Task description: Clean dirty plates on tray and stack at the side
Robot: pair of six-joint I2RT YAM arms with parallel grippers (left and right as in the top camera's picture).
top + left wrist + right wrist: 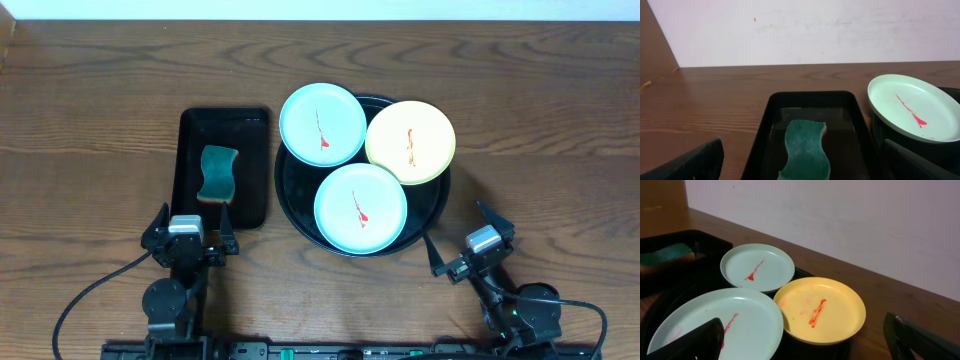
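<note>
Standing spread wide with nothing between its fingers, the left gripper [195, 216] sits at the near edge of the small rectangular tray [190, 135], where a green sponge [217, 173] lies lengthwise toward the near end. The right gripper [453, 222] is likewise wide apart and holds nothing, angled toward the near right rim of the round black tray [289, 195], with one fingertip just off that rim. On this tray lie all three plates, crowded edge to edge and each marked with a red smear. The near blue plate [361, 208] lies inside the near rim. The far blue plate [322, 124] overhangs the far left rim, and the yellow plate [411, 141] overhangs the far right rim. The two trays stand just beside each other with a narrow strip between. Bare wood of the table [90, 110] shows left of the small tray, right of the round tray and along the far side.
</note>
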